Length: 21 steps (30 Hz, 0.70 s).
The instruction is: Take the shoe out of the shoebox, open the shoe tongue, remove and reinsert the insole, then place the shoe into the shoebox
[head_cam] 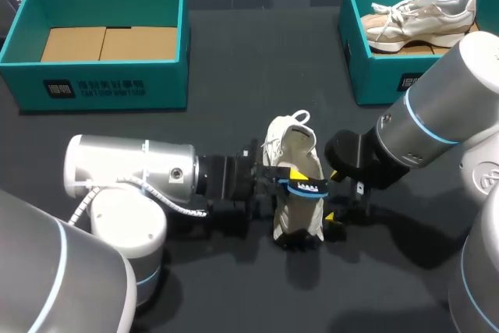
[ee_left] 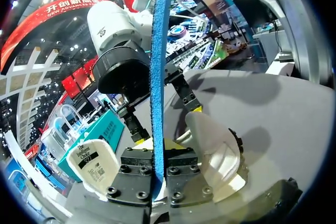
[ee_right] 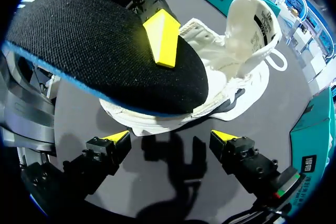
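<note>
The insole, which we judge light and floppy, hangs over the shoe mid-table; best pinched at its edge. Our left gripper is clamped on it, seen edge-on only in its wrist view; the right wrist view shows our right gripper wide, empty

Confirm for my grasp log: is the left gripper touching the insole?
Touching. The left wrist view shows the insole edge-on, clamped inside the left gripper; the right wrist view shows one yellow fingertip pressed on its black top.
</note>
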### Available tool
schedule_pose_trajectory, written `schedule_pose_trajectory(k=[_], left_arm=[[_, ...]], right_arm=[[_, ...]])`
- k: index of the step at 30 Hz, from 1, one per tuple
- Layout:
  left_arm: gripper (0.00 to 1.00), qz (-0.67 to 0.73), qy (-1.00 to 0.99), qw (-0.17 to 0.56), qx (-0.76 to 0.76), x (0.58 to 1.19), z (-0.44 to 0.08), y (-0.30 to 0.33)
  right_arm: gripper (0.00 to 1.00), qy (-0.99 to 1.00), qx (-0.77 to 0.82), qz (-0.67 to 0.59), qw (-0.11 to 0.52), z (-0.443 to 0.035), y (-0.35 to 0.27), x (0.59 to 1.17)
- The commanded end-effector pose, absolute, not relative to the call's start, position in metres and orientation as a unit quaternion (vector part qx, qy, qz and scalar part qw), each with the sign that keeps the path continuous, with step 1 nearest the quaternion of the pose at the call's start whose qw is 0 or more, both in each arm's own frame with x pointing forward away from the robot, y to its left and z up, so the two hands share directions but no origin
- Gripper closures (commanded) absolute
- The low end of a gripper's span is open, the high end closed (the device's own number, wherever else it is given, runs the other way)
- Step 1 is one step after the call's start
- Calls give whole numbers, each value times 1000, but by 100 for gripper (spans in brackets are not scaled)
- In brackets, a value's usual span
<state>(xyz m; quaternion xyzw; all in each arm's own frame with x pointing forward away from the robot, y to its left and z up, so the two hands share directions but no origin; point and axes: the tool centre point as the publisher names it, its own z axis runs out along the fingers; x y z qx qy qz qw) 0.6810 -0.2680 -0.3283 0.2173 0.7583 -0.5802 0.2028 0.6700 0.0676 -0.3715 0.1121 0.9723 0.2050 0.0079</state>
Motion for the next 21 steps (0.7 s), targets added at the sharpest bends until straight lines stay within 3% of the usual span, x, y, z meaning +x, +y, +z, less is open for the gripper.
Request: schedule_pose_trajectory(k=[1,20,21], left_arm=[[100,-576,762,205,213,686,-337,-275],[100,-554,781,212,197,697,-350,-271],[93,-555,780,212,197,696,-349,-271]], right_arm=[[0,972,113,205,10,-372,68,669],[0,972,113,205,10,-372,68,669],[0,972,113,205,10,-372,68,669]])
